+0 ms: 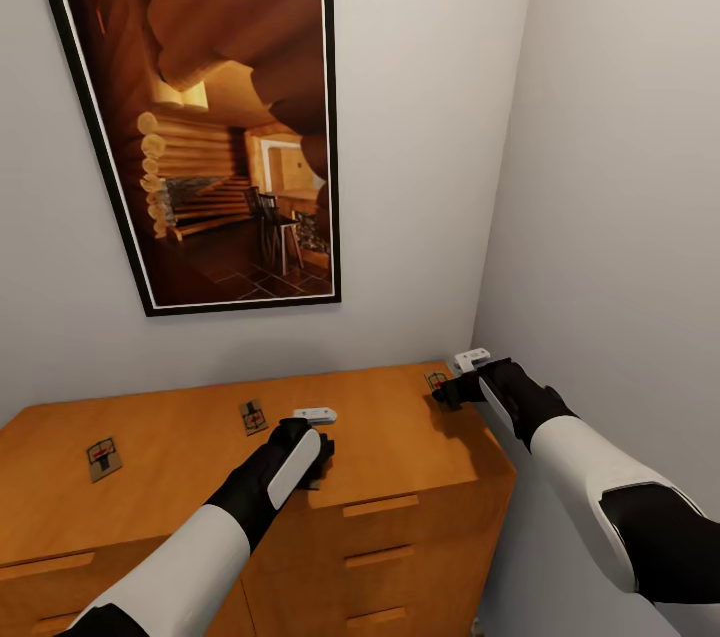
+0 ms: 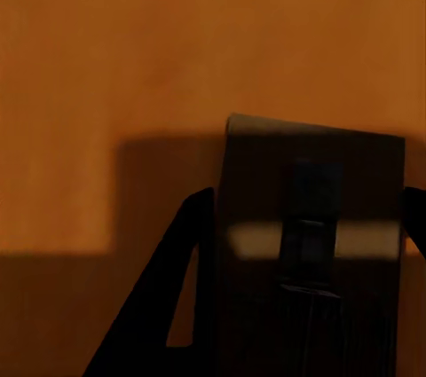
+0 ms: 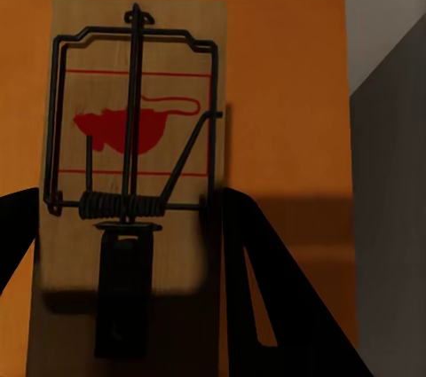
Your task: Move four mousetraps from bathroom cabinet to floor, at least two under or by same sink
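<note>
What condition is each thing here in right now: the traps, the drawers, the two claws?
Orange-brown wooden cabinet: drawers closed.
Flat wooden mousetrap at far left: lying flat, untouched.
Middle mousetrap: flat, untouched.
Corner mousetrap: flat, between right gripper fingers.
Left gripper: straddling a fourth mousetrap; grip unclear.

A corner of a furnished home room, rendered in simulation.

Plain pale grey walls (image 1: 600,117) meet at a corner above a wide, low orange-brown wooden cabinet (image 1: 200,477) with drawer fronts and small handles. A large black-framed picture of a log-cabin interior (image 1: 210,142) hangs on the wall above it, a household decoration.
</note>
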